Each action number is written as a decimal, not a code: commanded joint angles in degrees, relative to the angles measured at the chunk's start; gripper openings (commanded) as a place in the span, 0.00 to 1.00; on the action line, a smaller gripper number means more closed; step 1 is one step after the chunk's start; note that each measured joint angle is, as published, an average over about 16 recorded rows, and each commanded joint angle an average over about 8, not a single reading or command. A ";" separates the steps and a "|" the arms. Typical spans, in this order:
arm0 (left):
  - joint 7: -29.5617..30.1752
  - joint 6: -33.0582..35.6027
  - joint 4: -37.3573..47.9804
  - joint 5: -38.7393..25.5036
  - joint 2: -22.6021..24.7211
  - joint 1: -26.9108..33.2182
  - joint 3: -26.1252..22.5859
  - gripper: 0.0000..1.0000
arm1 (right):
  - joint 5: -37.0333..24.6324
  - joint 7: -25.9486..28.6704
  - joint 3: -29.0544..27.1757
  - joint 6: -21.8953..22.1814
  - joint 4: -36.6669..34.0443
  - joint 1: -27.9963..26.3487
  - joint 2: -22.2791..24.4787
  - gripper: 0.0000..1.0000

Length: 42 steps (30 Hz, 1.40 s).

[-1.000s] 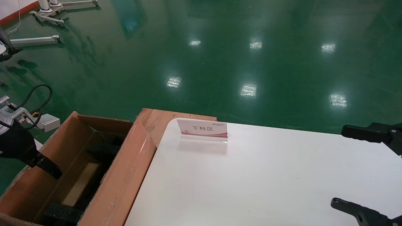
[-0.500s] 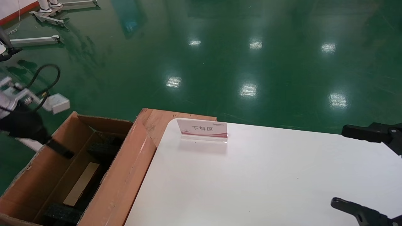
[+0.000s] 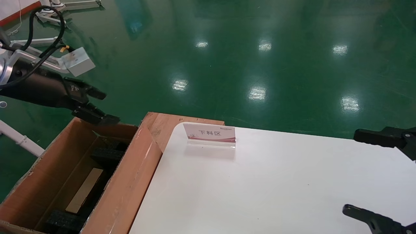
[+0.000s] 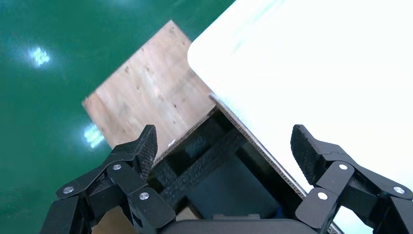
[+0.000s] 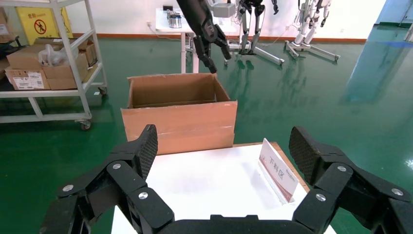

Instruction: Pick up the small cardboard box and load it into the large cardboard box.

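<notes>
Green glossy shop floor (image 3: 227, 58) all round; white table (image 3: 276, 188) ahead. Left gripper (image 3: 97, 107) spread wide, holding nothing, hovering just above the far rim of the large cardboard box (image 3: 123, 191), clear of the flaps. Directly below and nearer the body: black foam blocks (image 3: 107, 154) and a pale tan strip (image 3: 85, 190) on the carton floor, probably a narrow face of the small cardboard box, so likely already loaded; cannot confirm. Beside the carton, a wooden board (image 3: 165, 125) and a small sign (image 3: 209, 133). Right gripper (image 3: 380, 175) parked, fingers apart, at the table's right edge.
</notes>
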<state>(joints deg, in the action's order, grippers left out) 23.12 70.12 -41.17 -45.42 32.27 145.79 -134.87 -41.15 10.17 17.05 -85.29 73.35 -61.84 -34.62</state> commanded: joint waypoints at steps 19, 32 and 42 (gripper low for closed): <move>-3.43 2.48 -11.84 0.16 -0.80 -16.99 27.66 1.00 | 0.00 -0.04 0.03 0.01 -0.05 -0.02 0.01 1.00; -5.94 6.16 -17.63 1.11 0.20 -35.90 53.31 1.00 | 0.02 -0.06 0.07 0.03 -0.06 -0.03 0.03 1.00; -7.87 8.99 -22.07 1.85 0.96 -50.43 73.01 1.00 | 0.04 -0.08 0.10 0.04 -0.06 -0.04 0.04 1.00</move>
<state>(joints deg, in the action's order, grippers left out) 15.24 79.11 -63.25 -43.57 33.24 95.36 -61.85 -41.11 10.10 17.15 -85.25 73.30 -61.88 -34.58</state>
